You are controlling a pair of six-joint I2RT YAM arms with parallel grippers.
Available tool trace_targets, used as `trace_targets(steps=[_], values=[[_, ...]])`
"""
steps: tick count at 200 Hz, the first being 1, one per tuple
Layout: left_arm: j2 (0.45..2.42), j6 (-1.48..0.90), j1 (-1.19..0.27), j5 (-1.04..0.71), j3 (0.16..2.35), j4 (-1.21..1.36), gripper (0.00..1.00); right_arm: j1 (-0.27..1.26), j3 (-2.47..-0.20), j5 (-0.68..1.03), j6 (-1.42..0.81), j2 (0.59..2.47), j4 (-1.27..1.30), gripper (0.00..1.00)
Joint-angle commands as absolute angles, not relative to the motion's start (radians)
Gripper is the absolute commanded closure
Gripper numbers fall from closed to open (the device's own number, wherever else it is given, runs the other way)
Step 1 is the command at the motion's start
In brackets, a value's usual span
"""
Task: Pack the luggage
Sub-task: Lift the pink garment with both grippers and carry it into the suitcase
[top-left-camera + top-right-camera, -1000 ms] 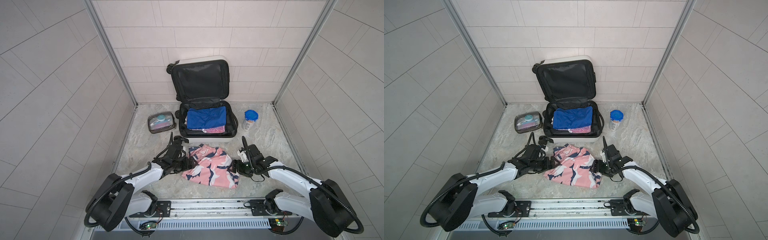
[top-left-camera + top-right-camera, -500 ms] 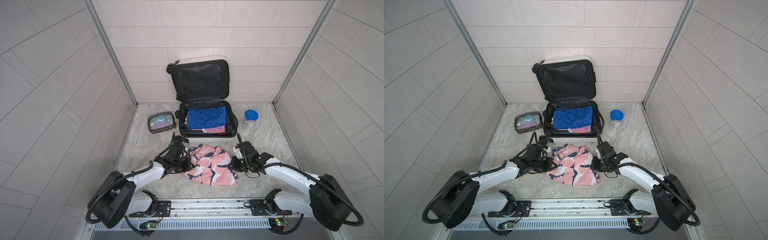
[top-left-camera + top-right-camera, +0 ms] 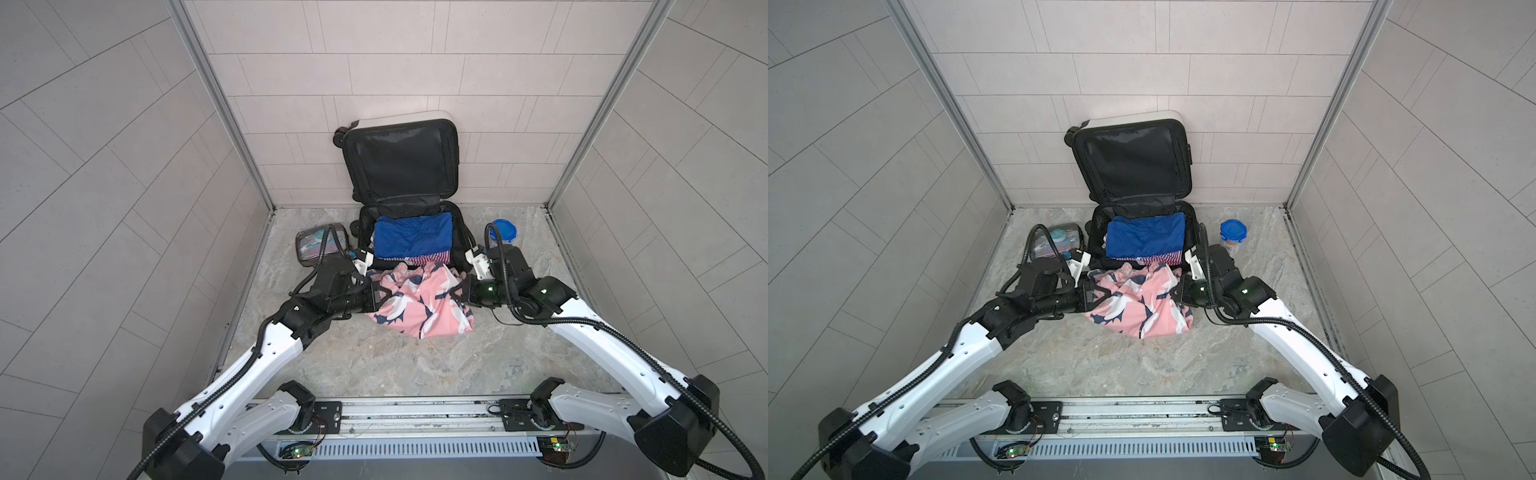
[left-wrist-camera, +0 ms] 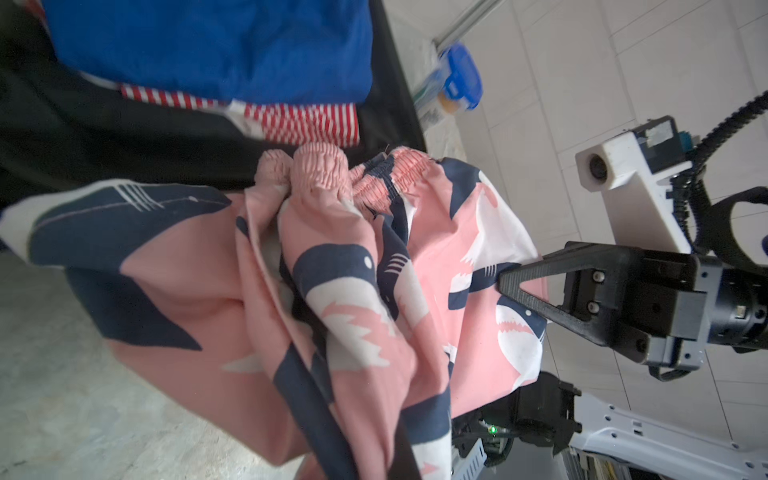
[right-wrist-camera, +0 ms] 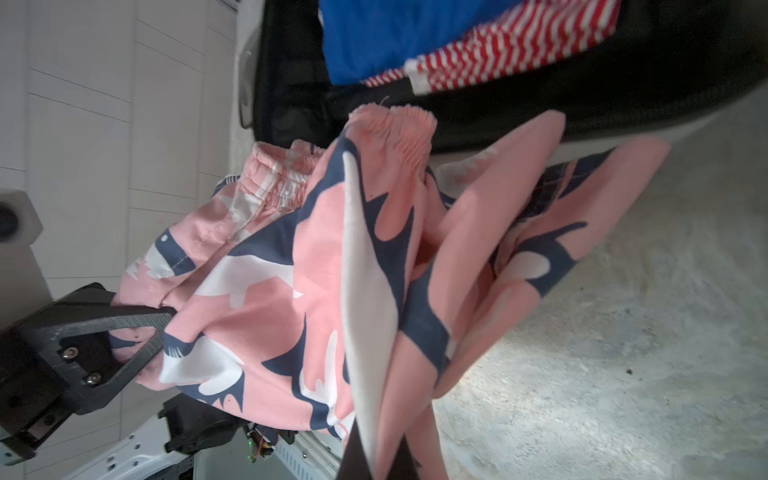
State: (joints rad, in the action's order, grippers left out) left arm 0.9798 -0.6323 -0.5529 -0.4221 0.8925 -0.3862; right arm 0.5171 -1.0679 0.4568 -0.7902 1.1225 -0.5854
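The luggage (image 3: 401, 162) (image 3: 1133, 160) lies open against the back wall, lid upright, with a blue garment (image 3: 411, 235) and a red-striped one (image 3: 428, 259) inside. Pink shorts (image 3: 415, 301) (image 3: 1140, 301) with a navy and white print hang bunched just in front of its near rim. My left gripper (image 3: 384, 296) (image 5: 164, 324) is shut on their left edge. At the right edge my right gripper (image 3: 456, 293) (image 4: 505, 282) is shut on them too. In each wrist view the cloth (image 4: 345, 291) (image 5: 332, 270) covers that arm's own fingertips.
A clear toiletry pouch (image 3: 320, 245) (image 3: 1057, 241) lies left of the luggage, behind my left wrist. A blue-lidded jar (image 3: 503, 232) (image 3: 1233, 235) stands to its right. Tiled walls close in three sides; the arms' rail (image 3: 415, 411) runs along the front.
Both grippers have closed on the shorts' side edges. The shorts, flat on the floor before, are now gathered, raised and nearer the luggage.
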Motion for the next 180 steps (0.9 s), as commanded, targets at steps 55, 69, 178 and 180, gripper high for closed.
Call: trace_targets(steps=[55,69,178,180], values=[[1.359,-0.4,-0.493,-0.293,1.384,-0.437,1.0,0.443,-1.612,0.394,-0.597,1.454,-0.648,1.0],[1.438,-0.382,-0.465,-0.306,1.452,-0.411,1.0,0.41,-1.695,0.413,-0.588,1.541,-0.65,1.0],[1.935,-0.346,-0.264,-0.433,1.732,-0.298,1.0,0.245,-2.334,0.53,-0.537,2.221,-0.864,1.0],[1.942,-0.346,-0.261,-0.435,1.733,-0.299,1.0,0.244,-2.339,0.531,-0.537,2.228,-0.867,1.0]])
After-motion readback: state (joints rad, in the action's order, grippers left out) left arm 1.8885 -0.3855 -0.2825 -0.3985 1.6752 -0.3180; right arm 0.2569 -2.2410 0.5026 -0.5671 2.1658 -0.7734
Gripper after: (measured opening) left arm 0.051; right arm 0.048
